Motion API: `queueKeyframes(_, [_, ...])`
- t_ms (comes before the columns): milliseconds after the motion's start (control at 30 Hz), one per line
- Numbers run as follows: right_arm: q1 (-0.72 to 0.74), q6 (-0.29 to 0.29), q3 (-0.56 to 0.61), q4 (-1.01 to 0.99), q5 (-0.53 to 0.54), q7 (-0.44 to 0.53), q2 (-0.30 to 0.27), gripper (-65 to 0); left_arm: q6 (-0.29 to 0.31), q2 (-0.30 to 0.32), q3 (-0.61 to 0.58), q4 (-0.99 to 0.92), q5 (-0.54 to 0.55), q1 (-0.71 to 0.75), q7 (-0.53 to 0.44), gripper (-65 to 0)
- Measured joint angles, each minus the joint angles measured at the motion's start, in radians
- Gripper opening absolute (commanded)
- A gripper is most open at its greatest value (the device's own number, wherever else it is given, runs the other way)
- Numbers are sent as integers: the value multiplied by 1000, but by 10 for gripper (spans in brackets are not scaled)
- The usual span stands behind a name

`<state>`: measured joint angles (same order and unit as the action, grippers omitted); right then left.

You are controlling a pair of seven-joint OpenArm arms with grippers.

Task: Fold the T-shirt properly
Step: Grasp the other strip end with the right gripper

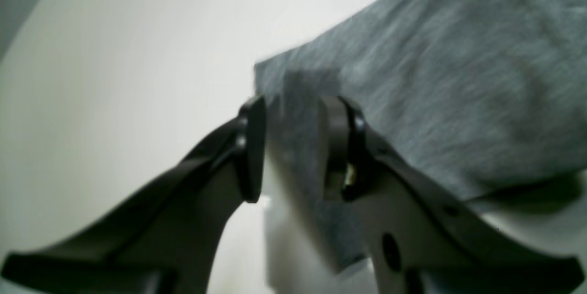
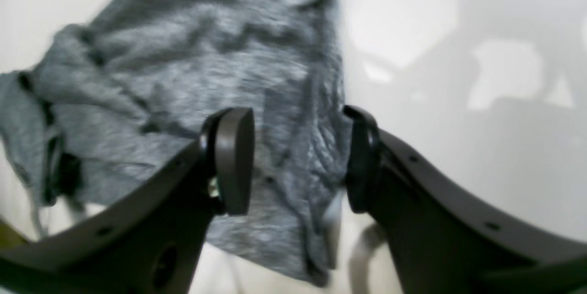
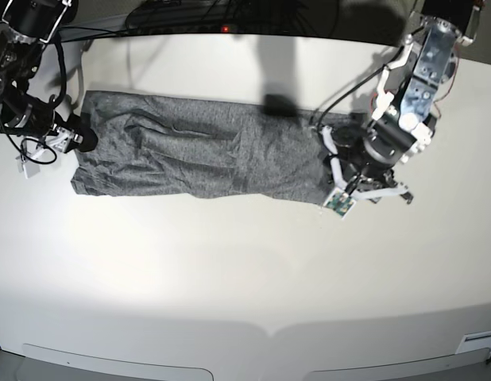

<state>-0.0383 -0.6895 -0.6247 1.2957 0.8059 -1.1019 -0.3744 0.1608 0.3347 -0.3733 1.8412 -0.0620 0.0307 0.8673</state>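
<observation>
Shirt (image 3: 198, 155) stretched lengthwise along the desk's (image 3: 245, 270) far edge; left pincer (image 1: 291, 147) and right pincer (image 2: 298, 161) straddling opposite ends, jaws apart.

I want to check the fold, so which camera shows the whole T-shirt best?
The base view: the T-shirt lies there as one long grey band across the table, both ends visible. Each wrist view shows only a blurred patch of fabric between gripper fingers.

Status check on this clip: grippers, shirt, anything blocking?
Left gripper and right gripper each astride a shirt edge, jaws apart, grip not confirmed. T-shirt lies in a long band on the table. Nothing seen in the way.
</observation>
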Motion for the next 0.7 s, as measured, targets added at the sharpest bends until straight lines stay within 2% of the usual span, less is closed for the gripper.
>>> queueKeyframes(67, [5, 0, 1, 0, 13, -17, 5, -463, -50, -3, 0, 0, -73, 21, 2, -470])
queueKeyframes(167, [13, 0, 3, 0, 13, -22, 16, -513, -94, -6, 0, 0, -76, 19, -4, -470])
queueKeyframes(267, [17, 0, 23, 0, 16, -44, 17, -650, -107, -6, 0, 0, -76, 19, -2, -470])
queueKeyframes(367, [22, 0, 64, 0, 92, -107, 17, -650, -110, -5, 0, 0, -77, 19, -1, -470])
queueKeyframes(467, [22, 0, 106, 0, 192, -123, 17, -650, -109, -5, 0, 0, -76, 19, 0, -470])
queueKeyframes(700, [22, 0, 245, 62, 341, -155, 16, -650, -109, -5, 0, 0, -77, 19, 29, -470])
